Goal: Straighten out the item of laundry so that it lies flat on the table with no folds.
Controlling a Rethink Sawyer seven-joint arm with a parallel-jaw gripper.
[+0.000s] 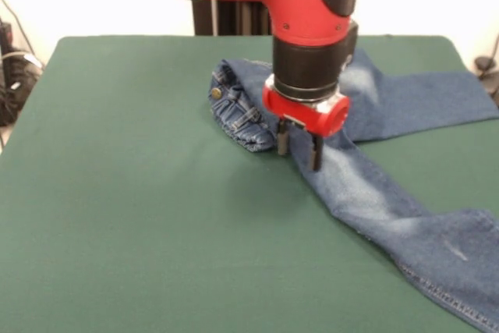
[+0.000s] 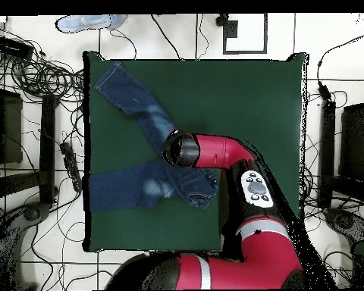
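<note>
Denim first: the small pair of dark blue jeans with faded pale patches (image 1: 366, 177) lies toward one side of the large table under dark green cloth (image 1: 140, 193), its two legs splayed apart in a V from a bunched, curled-under waistband (image 1: 238, 118) with a brass button (image 1: 216, 93). One leg runs almost to the near table edge, the other to the side edge (only the second reaches the cloth's edge, judging by the overhead view). Directly above the outer edge of the near leg's top hangs the red and black gripper (image 1: 299, 144), fingers parted with nothing between them, tips just over the fabric. The crumpled waistband sits just beside it, away from the legs.
</note>
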